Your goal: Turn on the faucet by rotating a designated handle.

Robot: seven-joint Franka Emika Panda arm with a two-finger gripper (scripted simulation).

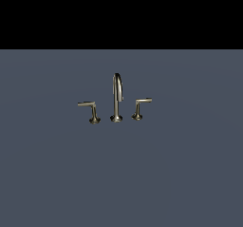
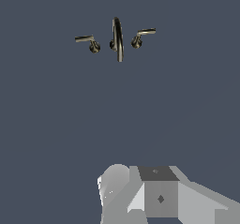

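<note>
Faucet (image 1: 116, 98) work begins at the tool (image 2: 159, 197), seen only as grey housing in the wrist view, so finger state cannot be told. Handle (image 1: 140, 106), on the exterior view's right of the spout (image 1: 117, 86), stands well apart on the surface (image 1: 121, 174). Approach should meet its short lever arm, avoiding spout and longer handle (image 1: 89, 110).

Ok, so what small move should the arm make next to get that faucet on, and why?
Probably move toward the handle, the shorter lever on the exterior view's right of the spout: the wrist view shows the faucet far off, nothing touching it.
</note>
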